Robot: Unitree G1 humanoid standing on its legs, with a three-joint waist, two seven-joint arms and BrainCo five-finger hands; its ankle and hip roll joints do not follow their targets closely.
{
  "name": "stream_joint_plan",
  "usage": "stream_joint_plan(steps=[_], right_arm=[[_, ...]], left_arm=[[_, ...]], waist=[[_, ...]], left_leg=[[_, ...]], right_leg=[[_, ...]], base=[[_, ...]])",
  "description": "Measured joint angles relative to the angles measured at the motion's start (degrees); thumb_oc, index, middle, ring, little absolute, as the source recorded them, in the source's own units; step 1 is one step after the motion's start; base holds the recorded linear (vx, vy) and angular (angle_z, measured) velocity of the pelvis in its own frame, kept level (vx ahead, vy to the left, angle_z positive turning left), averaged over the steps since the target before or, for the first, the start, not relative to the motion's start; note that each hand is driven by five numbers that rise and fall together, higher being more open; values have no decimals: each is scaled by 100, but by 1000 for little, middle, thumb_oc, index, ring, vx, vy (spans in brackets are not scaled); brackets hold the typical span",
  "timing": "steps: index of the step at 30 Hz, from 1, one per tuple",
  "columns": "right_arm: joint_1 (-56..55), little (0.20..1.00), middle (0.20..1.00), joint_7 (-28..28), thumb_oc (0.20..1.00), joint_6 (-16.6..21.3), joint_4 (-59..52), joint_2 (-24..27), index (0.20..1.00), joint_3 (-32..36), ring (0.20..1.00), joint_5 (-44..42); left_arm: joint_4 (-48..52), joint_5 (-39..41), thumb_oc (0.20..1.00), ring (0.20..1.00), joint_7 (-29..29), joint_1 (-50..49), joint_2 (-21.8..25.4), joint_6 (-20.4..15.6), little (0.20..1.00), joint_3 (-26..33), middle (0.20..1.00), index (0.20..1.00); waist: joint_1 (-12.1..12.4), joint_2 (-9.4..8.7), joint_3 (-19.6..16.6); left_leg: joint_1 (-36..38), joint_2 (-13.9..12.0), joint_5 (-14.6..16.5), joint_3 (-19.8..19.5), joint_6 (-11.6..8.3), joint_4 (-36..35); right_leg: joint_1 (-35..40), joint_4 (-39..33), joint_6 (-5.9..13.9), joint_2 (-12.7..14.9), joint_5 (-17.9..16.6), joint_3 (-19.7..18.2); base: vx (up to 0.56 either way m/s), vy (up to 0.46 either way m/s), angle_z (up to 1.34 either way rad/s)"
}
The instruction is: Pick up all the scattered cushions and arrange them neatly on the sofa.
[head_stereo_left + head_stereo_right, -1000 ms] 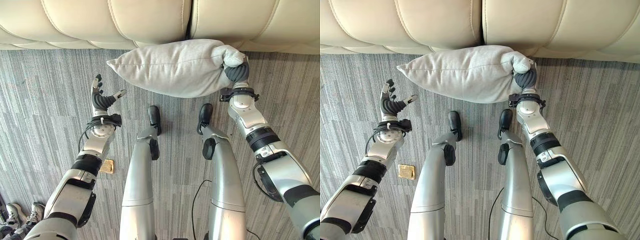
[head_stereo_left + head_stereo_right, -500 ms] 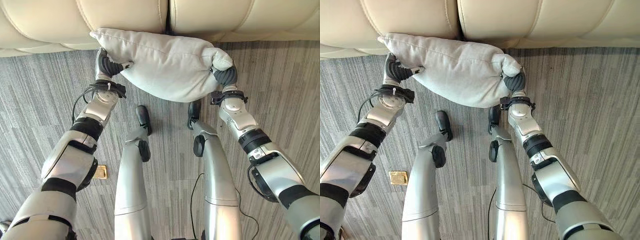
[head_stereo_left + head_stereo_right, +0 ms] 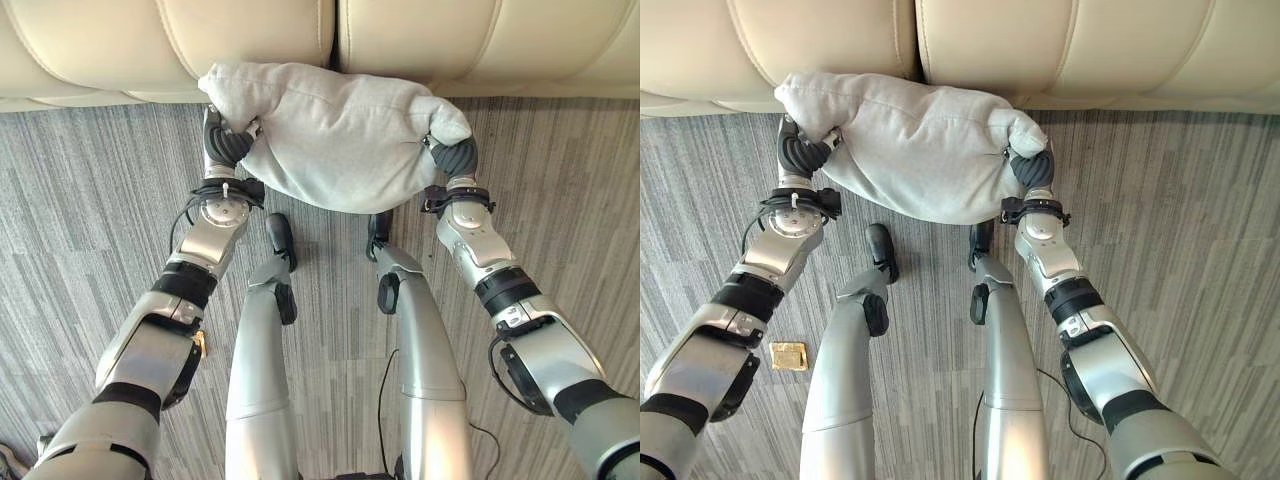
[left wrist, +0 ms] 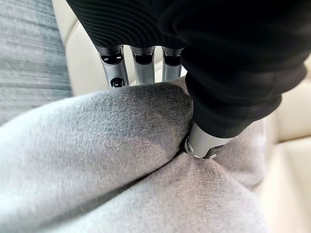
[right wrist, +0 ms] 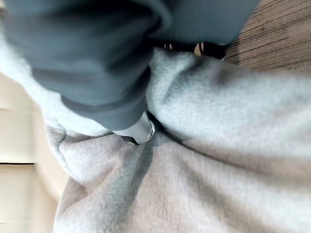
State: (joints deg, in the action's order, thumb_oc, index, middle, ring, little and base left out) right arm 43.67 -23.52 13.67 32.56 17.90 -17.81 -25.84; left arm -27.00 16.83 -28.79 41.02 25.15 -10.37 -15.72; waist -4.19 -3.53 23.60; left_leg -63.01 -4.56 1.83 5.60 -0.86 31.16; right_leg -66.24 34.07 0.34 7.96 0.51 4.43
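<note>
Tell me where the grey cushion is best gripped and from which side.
By its two end corners, one from each side. The cushion is wide and soft, sagging between the ends, so the left hand and right hand each pinch a bunched corner, holding it level before the sofa.

Grey striped carpet floor (image 3: 90, 230) is seen below a cream sofa (image 3: 250, 40) at far edge. Small tan flat object (image 3: 788, 356) is noted on floor, near left.

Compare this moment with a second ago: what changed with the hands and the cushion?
The left hand, open and apart from the grey cushion a second ago, reached over and pinched its left corner. The right hand kept its grip on the other end. The cushion remains off the floor, before the sofa.
</note>
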Motion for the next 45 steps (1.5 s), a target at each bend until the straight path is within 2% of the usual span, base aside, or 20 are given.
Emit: stream_joint_plan(steps=[1,2,4,7,8,10,12,13,16,20,23,26,34,36,40,42,43,45], right_arm=[[-319,200,200,37,200,41,-126,-35,200,-15,200,-2],[-543,200,200,49,200,44,-353,-32,200,-12,200,-1],[-1239,200,200,142,200,44,-1151,21,200,33,200,7],[-1975,200,200,379,200,-6,-1766,29,200,11,200,54],[-2321,200,200,531,200,20,-1961,19,200,-38,200,123],[-2506,200,200,655,200,5,-2037,39,200,-6,200,124],[-2855,200,200,821,200,-49,-2475,108,200,47,200,159],[-3326,200,200,1029,200,-50,-2805,281,200,-36,200,286],[-3537,200,200,1218,200,19,-3009,382,200,-13,200,340],[-3777,200,200,1421,200,-4,-3487,615,200,143,200,339],[-4109,200,200,1662,200,-7,-3762,666,200,286,200,339],[-4202,200,200,1688,200,-9,-3774,664,200,282,200,332],[-4231,200,200,1904,200,-57,-3776,653,200,227,200,322],[-4236,200,200,1932,200,-70,-3776,598,200,212,200,323],[-4309,200,200,2032,200,-175,-3773,609,200,207,200,324],[-4393,200,200,2058,200,-177,-3772,588,200,212,200,325],[-4342,200,200,2088,200,-178,-3774,582,200,173,200,330],[-4285,200,200,2111,200,-183,-3776,604,200,177,200,330]], left_arm=[[58,0,200,200,3,-245,-59,-88,200,10,200,200],[275,-1,200,200,5,-411,-66,-93,200,23,200,200],[963,-5,200,200,59,-978,-34,-151,200,153,200,200],[1491,-5,200,200,259,-1813,-73,-173,200,355,200,200],[1569,-7,200,200,312,-2177,-106,-325,200,357,200,200],[1624,-3,200,200,438,-2430,-85,-366,200,491,200,200],[1904,0,200,200,611,-2850,-96,-380,200,613,200,200],[2027,12,200,200,777,-3433,-105,-393,200,678,200,200],[2057,25,200,200,954,-3678,-121,-444,200,675,200,200],[2474,52,200,200,1120,-4002,-117,-444,200,691,200,200],[2779,16,200,200,1249,-4420,-9,-444,200,715,200,200],[2849,3,200,200,1274,-4523,-11,-444,200,749,200,200],[2862,25,200,200,1439,-4761,-16,-437,200,934,200,200],[2853,25,200,200,1518,-4850,7,-425,200,968,200,200],[2836,25,200,200,1553,-4968,13,-409,200,971,200,200],[2827,23,200,200,1564,-4985,29,-395,200,956,200,200],[2805,25,200,200,1593,-4964,-37,-395,200,1024,200,200],[2719,23,200,200,1606,-4829,-90,-392,200,1096,200,200]], waist=[[21,4,-325],[40,-1,-388],[108,0,-385],[144,2,-384],[169,9,-386],[179,24,-539],[213,25,-539],[222,38,-537],[207,61,-911],[157,80,-936],[154,100,-1221],[154,110,-1325],[209,97,-1333],[295,-7,-1411],[300,19,-1405],[284,57,-1391],[301,113,-1316],[286,209,-1216]], left_leg=[[39,18,-6,-5,-10,-81],[179,43,-24,-25,-28,-168],[730,59,-35,-25,-38,-435],[1742,101,-131,17,-52,-1027],[2230,104,-153,8,-43,-1202],[2572,136,-120,-7,-69,-1395],[3023,156,-168,41,-47,-1640],[3887,147,-189,94,-42,-1952],[4327,165,-137,78,-49,-2244],[5033,175,-190,144,-25,-2637],[5556,202,-224,311,-5,-3060],[5665,239,-242,383,0,-3173],[5684,299,-235,459,11,-3179],[5358,398,-132,488,105,-3068],[5305,454,-75,482,264,-3022],[5318,449,-107,453,296,-3043],[5280,409,-63,445,369,-3043],[5211,346,-62,328,365,-2995]], right_leg=[[31,-42,0,0,47,12],[166,-58,-19,-1,32,44],[708,-292,-20,5,30,116],[1639,-747,40,12,8,136],[2142,-950,47,2,7,174],[2473,-1081,186,8,139,180],[2892,-1281,173,0,57,181],[3781,-1685,165,-62,-39,183],[4202,-1981,272,-67,16,183],[5020,-2649,288,-151,-277,176],[5550,-3258,333,-200,-489,83],[5662,-3454,351,-207,-582,12],[5673,-3557,381,-192,-717,-152],[5290,-3429,477,-122,-798,-285],[4949,-2904,545,-41,-831,-298],[4730,-2494,597,-11,-797,-254],[4253,-2100,773,38,-346,-107],[3992,-2476,890,19,-215,223]], base=[[-81,36,6],[5,38,7],[45,34,2],[73,16,-1],[147,23,2],[210,31,3],[162,26,-12],[159,38,-19],[168,37,-9],[166,55,-10],[229,96,-24],[112,85,-14],[71,103,-8],[112,245,-17],[101,93,-13],[287,-23,-3],[336,-70,-6],[321,-77,22]])
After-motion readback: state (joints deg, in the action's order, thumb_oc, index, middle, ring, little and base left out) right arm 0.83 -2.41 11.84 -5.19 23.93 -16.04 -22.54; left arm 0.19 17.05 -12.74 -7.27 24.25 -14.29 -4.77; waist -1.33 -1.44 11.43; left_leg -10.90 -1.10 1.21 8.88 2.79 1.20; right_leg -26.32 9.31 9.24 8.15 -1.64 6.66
